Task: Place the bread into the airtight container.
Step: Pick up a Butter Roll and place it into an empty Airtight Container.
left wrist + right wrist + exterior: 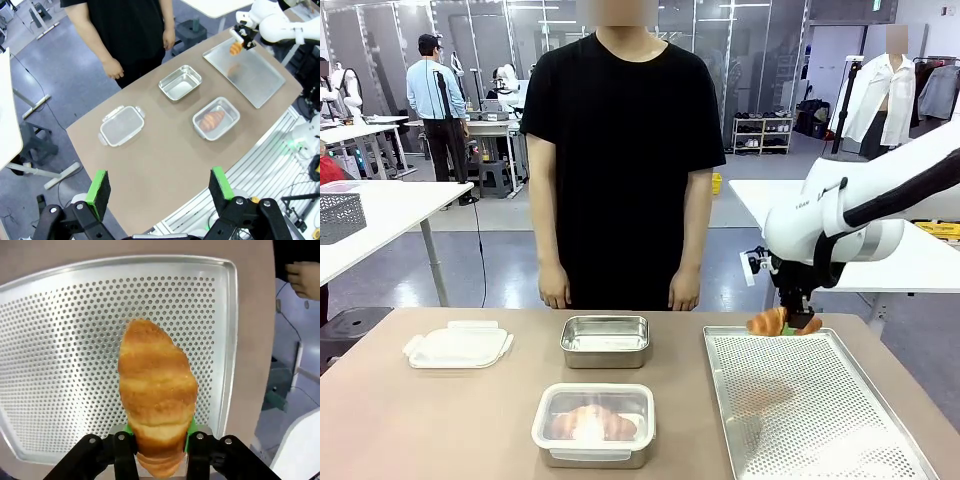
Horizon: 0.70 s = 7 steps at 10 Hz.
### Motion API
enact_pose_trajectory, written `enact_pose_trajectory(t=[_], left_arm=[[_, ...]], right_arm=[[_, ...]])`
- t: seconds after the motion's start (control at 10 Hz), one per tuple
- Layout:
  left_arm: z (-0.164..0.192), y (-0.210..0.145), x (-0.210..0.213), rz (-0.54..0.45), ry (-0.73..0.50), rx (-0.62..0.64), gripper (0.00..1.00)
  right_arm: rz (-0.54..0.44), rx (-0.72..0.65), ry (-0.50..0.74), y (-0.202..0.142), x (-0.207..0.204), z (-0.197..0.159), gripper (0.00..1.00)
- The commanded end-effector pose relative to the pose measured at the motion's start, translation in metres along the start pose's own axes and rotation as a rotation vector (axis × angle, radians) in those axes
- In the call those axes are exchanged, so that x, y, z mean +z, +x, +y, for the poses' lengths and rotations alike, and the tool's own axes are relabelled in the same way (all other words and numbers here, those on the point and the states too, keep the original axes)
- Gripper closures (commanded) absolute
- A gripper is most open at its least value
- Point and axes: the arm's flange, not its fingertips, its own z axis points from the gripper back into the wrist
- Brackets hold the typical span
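Note:
My right gripper (pixel 790 318) is shut on a golden croissant, the bread (pixel 769 322), and holds it just above the far edge of the perforated metal tray (pixel 820 420). In the right wrist view the bread (pixel 157 385) sits clamped between the green pads (pixel 189 432), with the tray (pixel 60 340) below. An open steel container (pixel 606 341) stands at the table's middle. Nearer me, a white-rimmed container (pixel 593 425) has another croissant inside. My left gripper (pixel 160 185) hangs open high over the table, holding nothing. From there the held bread (pixel 235 48) is small and far away.
A white clip lid (pixel 458 345) lies at the table's left. A person in a black shirt (pixel 620 150) stands at the far edge, hands hanging down. Bare brown tabletop (pixel 420 430) spreads at the front left.

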Motion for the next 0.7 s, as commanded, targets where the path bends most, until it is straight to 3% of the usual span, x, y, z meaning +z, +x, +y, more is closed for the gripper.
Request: enact_pose_trajectory(t=[0.0, 0.6], left_arm=[[-0.001, 0.001, 0.001, -0.003, -0.006, -0.006, 0.0], [-0.001, 0.001, 0.001, -0.003, -0.006, -0.006, 0.0]], right_arm=[[0.018, -0.057, -0.015, 0.019, 0.023, 0.014, 0.61], [0.003, 0.013, -0.03, 0.116, 0.045, 0.028, 0.61]])
